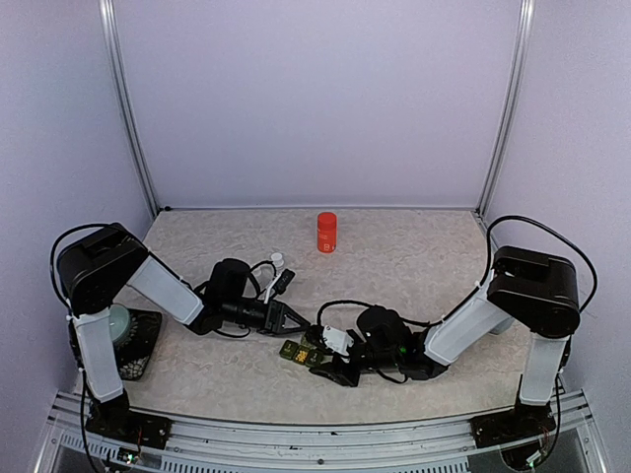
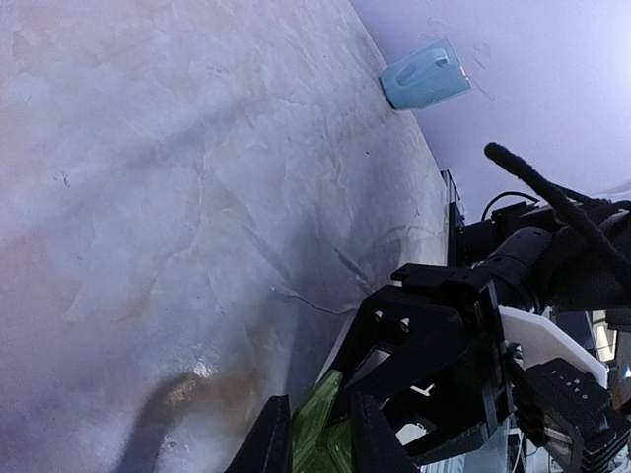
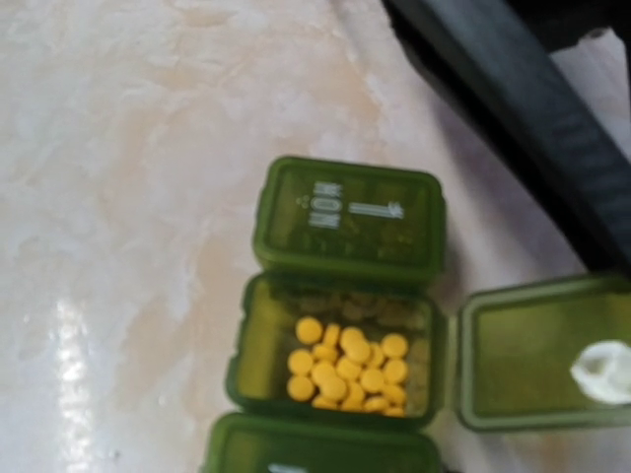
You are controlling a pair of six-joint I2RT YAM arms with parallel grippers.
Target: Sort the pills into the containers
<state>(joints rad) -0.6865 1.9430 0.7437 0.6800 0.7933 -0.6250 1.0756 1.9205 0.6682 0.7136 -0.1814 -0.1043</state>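
Note:
The dark green containers (image 1: 294, 351) lie on the table between the two arms. In the right wrist view, the middle compartment stands open with several yellow pills (image 3: 350, 370) in it. Its lid (image 3: 537, 350) is flipped out to the right, and the neighbouring lid (image 3: 345, 217) is closed. My left gripper (image 2: 317, 434) is closing on a green lid (image 2: 314, 419), with one black finger on each side. My right gripper (image 1: 330, 367) sits right at the strip. Its fingers do not show in its own wrist view, but it is partly open.
A red bottle (image 1: 326, 232) stands at the back middle. A small white bottle (image 1: 277, 261) is near the left arm's wrist. A pale mug (image 1: 118, 321) rests on a black mat by the left base. A pale blue object (image 2: 424, 77) stands near the right wall.

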